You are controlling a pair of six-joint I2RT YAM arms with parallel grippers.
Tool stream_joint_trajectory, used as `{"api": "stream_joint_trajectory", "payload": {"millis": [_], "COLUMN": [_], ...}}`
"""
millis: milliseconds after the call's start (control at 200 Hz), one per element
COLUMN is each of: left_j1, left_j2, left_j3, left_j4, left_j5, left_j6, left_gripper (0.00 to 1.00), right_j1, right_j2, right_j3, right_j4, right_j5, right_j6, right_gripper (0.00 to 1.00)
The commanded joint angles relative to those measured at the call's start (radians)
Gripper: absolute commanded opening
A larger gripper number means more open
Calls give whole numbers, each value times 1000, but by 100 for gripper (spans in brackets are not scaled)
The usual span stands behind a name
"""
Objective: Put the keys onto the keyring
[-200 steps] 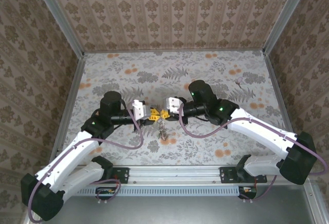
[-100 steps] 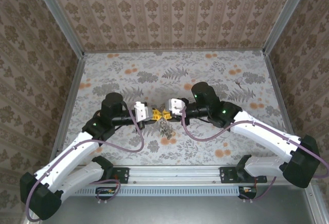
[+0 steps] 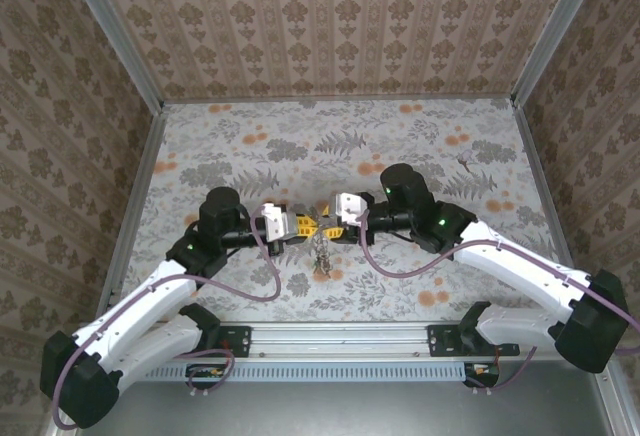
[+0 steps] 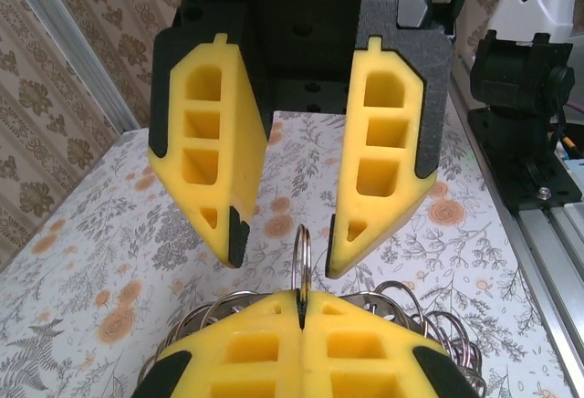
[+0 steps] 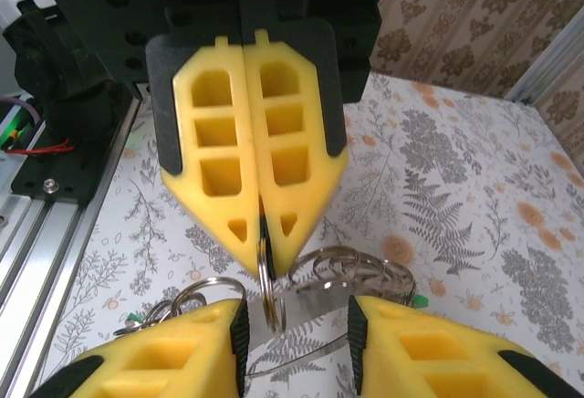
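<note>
My left gripper is shut on a small silvery split ring, held edge-on and sticking out past its tips. My right gripper is open, with one yellow fingertip on each side of that ring and not touching it. From above, the left gripper and right gripper meet tip to tip. Below them lies the bunch: the keyring, a thin loop, carries several more silvery rings. A green key head peeks out. Other keys sit in the bunch.
The floral table cover spreads all round the bunch. Patterned walls with metal corner posts close in the back and sides. The rail with the arm bases runs along the near edge.
Both arms have shifted a little toward the near edge and the right. The open right fingers now straddle the ring held by the left gripper.
</note>
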State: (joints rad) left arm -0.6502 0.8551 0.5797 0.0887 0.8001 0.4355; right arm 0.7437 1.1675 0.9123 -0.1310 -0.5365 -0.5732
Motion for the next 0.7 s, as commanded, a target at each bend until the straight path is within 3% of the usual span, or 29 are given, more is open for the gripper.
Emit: {"api": "stream_joint_trajectory", "payload": {"millis": [0, 435, 620, 695], "left_j1": [0, 2, 3, 3], "left_j2": [-18, 1, 2, 3], "left_j3": [-10, -3, 0, 7], "left_j4": [82, 88, 85, 57], "left_j5": [37, 62, 53, 15], "left_j6": [-26, -50, -55, -56], "left_gripper": [0, 0, 0, 0], "right_j1": [-11, -13, -12, -13], "right_j2": [-26, 0, 10, 8], "right_j3": [-29, -30, -10, 1], "right_j4": [13, 95, 50, 18], "right_j5": [-39, -106, -111, -100], "right_j6": [24, 73, 45, 25], "right_gripper": [38, 26, 4, 0]}}
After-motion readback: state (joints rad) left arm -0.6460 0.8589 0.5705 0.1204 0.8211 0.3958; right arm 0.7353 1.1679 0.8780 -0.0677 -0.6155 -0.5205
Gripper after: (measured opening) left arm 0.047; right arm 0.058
